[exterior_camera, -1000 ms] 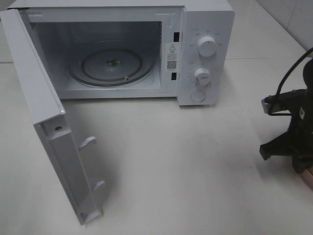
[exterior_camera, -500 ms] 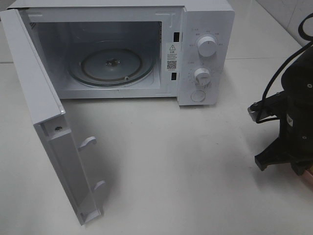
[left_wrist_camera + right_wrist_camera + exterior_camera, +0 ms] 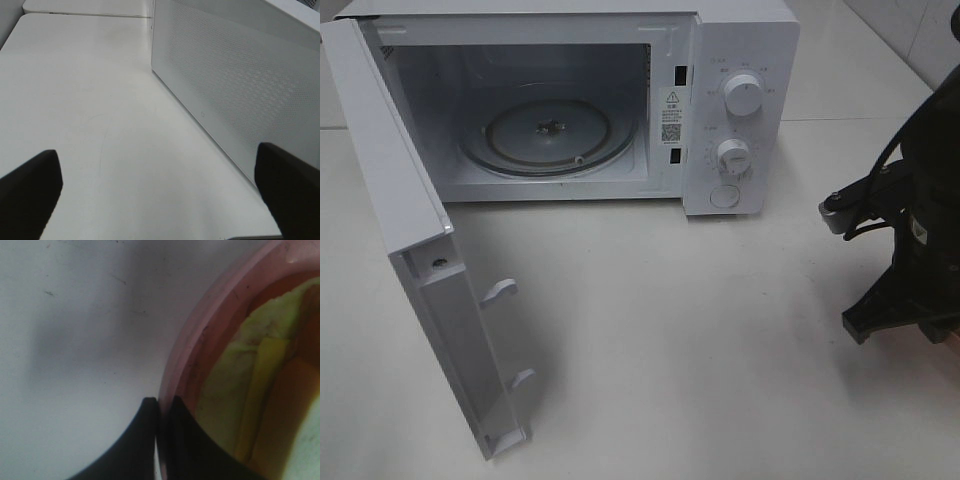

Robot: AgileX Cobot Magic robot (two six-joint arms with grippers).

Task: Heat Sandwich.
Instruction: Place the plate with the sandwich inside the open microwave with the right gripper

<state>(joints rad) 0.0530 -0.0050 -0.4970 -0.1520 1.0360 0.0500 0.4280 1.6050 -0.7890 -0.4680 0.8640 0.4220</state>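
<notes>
Right claw (image 3: 160,407) farther inward now, tight on pink plate (image 3: 200,325) with sandwich (image 3: 240,385); left claw (image 3: 159,175) wide open.

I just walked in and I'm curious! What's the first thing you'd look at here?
The big white microwave at the back of the table, its door swung wide open on the left and the glass turntable inside bare. Next, at the table's right edge, the right gripper is pinched shut on the rim of a pink plate carrying the sandwich.
</notes>
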